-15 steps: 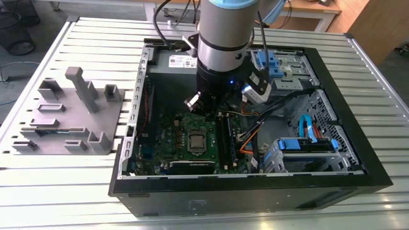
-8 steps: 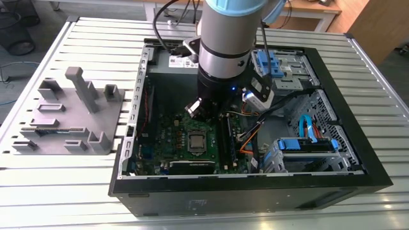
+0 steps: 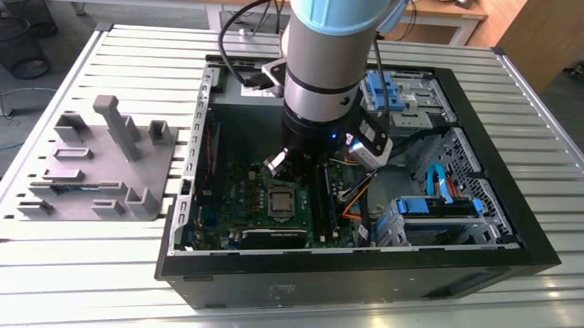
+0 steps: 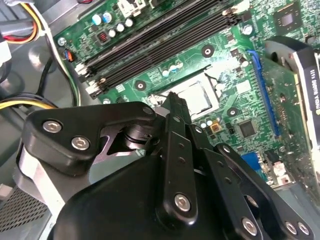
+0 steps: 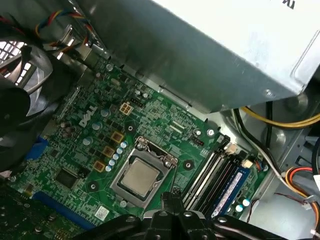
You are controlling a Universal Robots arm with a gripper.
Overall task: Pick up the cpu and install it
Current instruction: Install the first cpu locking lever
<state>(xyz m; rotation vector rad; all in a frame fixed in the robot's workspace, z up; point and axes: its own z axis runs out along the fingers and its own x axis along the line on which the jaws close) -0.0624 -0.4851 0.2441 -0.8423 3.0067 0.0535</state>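
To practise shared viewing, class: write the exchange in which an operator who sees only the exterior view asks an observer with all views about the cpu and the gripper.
Operator: Is the cpu lying in its socket?
Observer: Yes. In the first wrist view the cpu lies flat inside the socket frame, silvery top up.
Operator: The arm hides the gripper from me. Where is it?
Observer: In the first wrist view the gripper is at the socket's edge nearest the memory slots, not over the chip's middle.
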